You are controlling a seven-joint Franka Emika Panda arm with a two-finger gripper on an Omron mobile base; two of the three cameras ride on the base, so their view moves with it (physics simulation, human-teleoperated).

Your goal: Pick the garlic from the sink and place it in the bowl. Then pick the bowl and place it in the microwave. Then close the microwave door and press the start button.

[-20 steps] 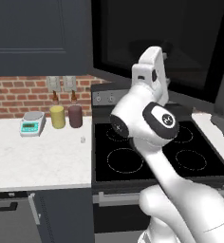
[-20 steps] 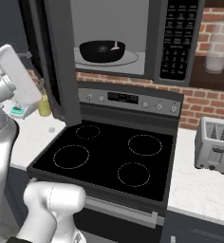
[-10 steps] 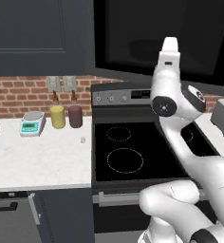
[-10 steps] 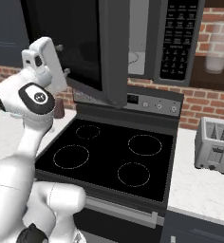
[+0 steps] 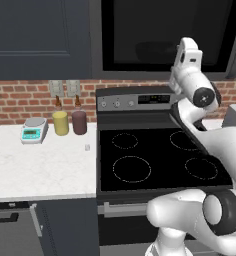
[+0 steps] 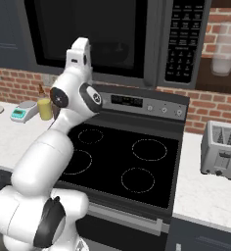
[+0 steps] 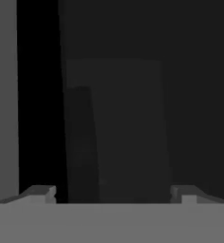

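Note:
The microwave [image 6: 156,44] hangs above the stove with its door [image 5: 165,35] nearly shut. My hand is raised against the door's dark window [image 6: 112,39], left of the button panel [image 6: 183,39]. In the hand view my gripper [image 7: 114,194] is open, its two fingertips [image 7: 42,192] wide apart with nothing between them, right up at the dark window. The bowl and the garlic are hidden behind the door. The sink is out of view.
A black stove top [image 5: 155,160] with its control panel [image 6: 142,103] lies below the microwave. A toaster [image 6: 221,149] stands on the right counter. On the left counter [image 5: 40,165] are a small scale [image 5: 32,130] and two jars [image 5: 70,121].
The microwave door has swung from wide open to nearly shut. My arm went along with it, towards the microwave front.

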